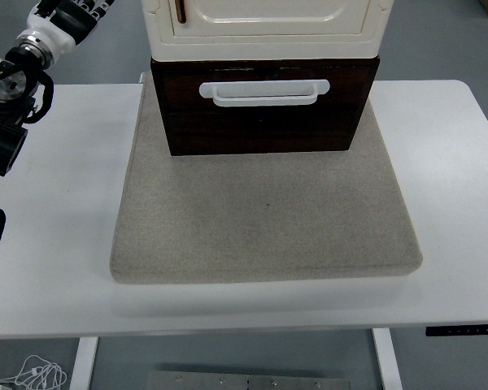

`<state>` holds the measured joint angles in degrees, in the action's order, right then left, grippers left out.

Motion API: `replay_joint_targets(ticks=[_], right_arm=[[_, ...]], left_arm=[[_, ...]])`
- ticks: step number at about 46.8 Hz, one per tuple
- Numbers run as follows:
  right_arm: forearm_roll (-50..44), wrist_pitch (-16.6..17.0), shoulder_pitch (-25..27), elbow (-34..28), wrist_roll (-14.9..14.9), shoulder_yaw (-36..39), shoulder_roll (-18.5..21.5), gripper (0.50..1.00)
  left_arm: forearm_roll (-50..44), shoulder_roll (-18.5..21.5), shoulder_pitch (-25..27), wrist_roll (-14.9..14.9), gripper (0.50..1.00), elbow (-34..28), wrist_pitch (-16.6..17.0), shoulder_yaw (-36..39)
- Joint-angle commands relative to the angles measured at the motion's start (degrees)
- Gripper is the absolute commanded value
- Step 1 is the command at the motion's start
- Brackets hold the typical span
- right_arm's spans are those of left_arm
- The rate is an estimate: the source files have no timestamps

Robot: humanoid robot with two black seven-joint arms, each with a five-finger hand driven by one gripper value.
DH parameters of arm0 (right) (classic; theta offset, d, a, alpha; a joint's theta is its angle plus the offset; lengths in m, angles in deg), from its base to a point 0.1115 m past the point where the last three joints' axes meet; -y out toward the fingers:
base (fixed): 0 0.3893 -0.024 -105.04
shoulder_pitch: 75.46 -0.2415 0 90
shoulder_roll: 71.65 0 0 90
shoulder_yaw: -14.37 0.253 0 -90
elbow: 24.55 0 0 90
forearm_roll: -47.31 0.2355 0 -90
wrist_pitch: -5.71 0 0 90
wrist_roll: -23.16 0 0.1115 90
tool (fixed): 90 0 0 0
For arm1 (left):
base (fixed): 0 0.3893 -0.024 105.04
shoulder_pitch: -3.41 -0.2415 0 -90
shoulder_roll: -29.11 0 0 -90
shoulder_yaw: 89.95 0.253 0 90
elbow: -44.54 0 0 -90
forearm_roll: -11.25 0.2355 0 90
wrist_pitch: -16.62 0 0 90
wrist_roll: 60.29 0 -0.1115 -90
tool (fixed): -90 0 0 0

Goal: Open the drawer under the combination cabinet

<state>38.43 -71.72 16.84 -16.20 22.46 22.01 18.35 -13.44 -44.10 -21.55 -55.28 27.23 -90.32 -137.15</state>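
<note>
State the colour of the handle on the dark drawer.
White: the handle stands out against the dark brown drawer, clearest in the head view.

Dark brown drawer (264, 114) with white handle (264, 92) sits beneath the cream cabinet (264, 28).

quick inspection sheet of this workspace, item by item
surface: white table, a grey mat lying on it
job's things: dark brown drawer with a white handle, under the cream cabinet; front looks roughly flush, appears closed
clutter: nothing seen
grippers: left arm at the left edge, away from the drawer, hand state unclear; right hand not in view
cables: white cable coiled on the floor, lower left
surroundings: grey floor; control panel on the table's front edge
</note>
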Motion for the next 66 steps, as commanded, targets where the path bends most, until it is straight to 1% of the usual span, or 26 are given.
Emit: replay_joint_targets(ticks=[1,12,19,23,28,31,35,38,41,47,50,53,59,66], right_arm=[[0.00,0.00,0.07,0.00,0.00,0.00,0.00,0.926],[0.00,0.00,0.07,0.00,0.00,0.00,0.00,0.926],[0.00,0.00,-0.01,0.00,0.00,0.00,0.00,0.926],[0.00,0.00,-0.01,0.00,0.00,0.00,0.00,0.926],[0.00,0.00,-0.01,0.00,0.00,0.00,0.00,0.926],[0.00,0.00,0.07,0.00,0.00,0.00,0.00,0.926],[0.00,0.00,0.07,0.00,0.00,0.00,0.00,0.926],[0.00,0.00,0.07,0.00,0.00,0.00,0.00,0.926],[0.00,0.00,-0.02,0.00,0.00,0.00,0.00,0.926],[0.00,0.00,0.07,0.00,0.00,0.00,0.00,0.926],[0.00,0.00,0.07,0.00,0.00,0.00,0.00,0.926],[0.00,0.00,-0.02,0.00,0.00,0.00,0.00,0.926],[0.00,0.00,0.07,0.00,0.00,0.00,0.00,0.926],[0.00,0.00,-0.02,0.00,0.00,0.00,0.00,0.926]], left_arm=[[0.00,0.00,0.00,0.00,1.000,-0.01,-0.02,0.00],[0.00,0.00,-0.27,0.00,1.000,0.08,-0.20,0.18],[-0.18,0.53,0.26,0.00,1.000,0.08,0.42,0.18],[-0.61,0.62,0.26,0.00,1.000,-0.10,-0.37,0.18],[-0.18,0.70,0.52,0.00,1.000,-0.97,-0.64,0.18],[-0.09,1.49,1.22,0.00,1.000,-1.85,-0.11,0.27],[0.61,6.32,4.47,0.00,1.000,-2.73,0.15,0.88],[3.24,9.84,7.98,0.00,1.000,-2.73,0.15,2.98],[7.19,12.04,12.29,0.09,1.000,-2.65,0.24,4.57],[14.40,16.69,19.67,0.00,1.000,-2.91,-0.11,4.92],[17.65,17.93,24.07,0.00,1.000,-3.78,-0.37,4.92],[19.77,18.72,26.88,0.00,1.000,-6.94,-0.29,5.10],[21.00,22.41,30.58,0.09,1.000,-13.79,-0.37,5.28],[22.15,24.34,33.83,0.09,1.000,-21.71,-0.73,8.87]])
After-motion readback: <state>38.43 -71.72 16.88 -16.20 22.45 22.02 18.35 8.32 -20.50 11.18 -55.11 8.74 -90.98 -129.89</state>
